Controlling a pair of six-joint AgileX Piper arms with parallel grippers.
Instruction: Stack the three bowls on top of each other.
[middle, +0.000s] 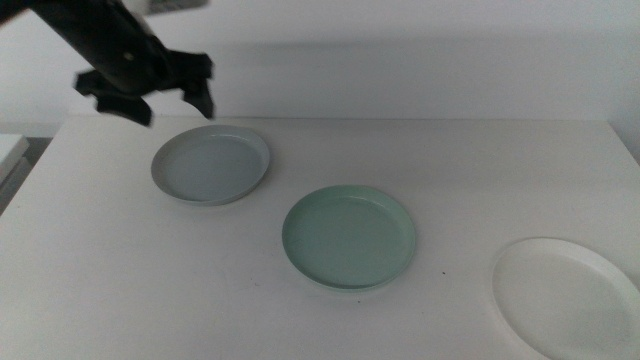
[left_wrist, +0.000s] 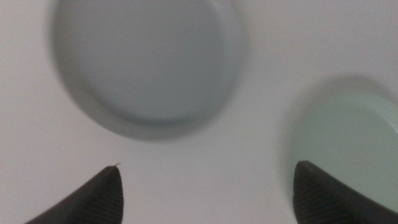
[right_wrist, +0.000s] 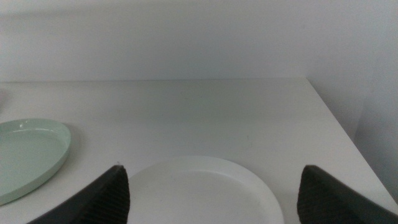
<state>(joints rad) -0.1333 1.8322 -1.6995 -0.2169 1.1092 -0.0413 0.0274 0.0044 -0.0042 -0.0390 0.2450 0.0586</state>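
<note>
Three shallow bowls lie apart on the white table (middle: 460, 165). The grey-blue bowl (middle: 211, 164) is at the back left, the mint green bowl (middle: 349, 237) in the middle, and the white bowl (middle: 565, 295) at the front right, partly cut off. My left gripper (middle: 172, 108) hovers open and empty above the far left rim of the grey-blue bowl. Its wrist view shows the grey-blue bowl (left_wrist: 146, 59) and the green bowl (left_wrist: 348, 143) beyond its open jaws (left_wrist: 207, 167). My right gripper (right_wrist: 213, 171) is partly open and empty, raised and facing the white bowl (right_wrist: 199, 193), with the green bowl (right_wrist: 28, 152) to one side. It is out of the middle view.
A white wall stands behind the table's back edge. The table's right edge runs close to the white bowl. A pale object (middle: 8, 150) sits off the table's left side.
</note>
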